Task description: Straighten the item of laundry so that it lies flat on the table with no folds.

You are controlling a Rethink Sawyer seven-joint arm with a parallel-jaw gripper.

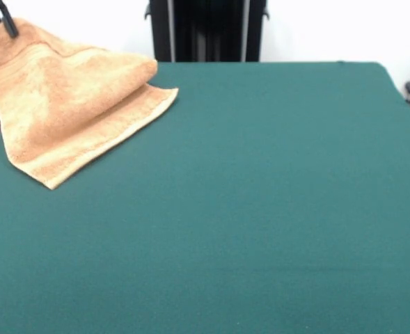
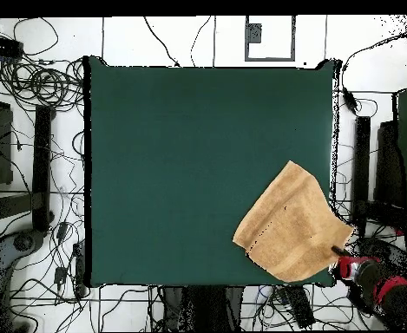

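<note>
Front view showed the gripper [image 1: 3, 21] pinching an edge of the towel [image 1: 72, 104], lifted over the table [image 1: 260, 195] corner (a fold doubled its upper part), so pulling outward, low and steady, would likely flatten it best.

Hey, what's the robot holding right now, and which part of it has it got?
The gripper holds the orange towel by one edge, lifted at the table's edge. The rest of the towel drapes down onto the table.
</note>
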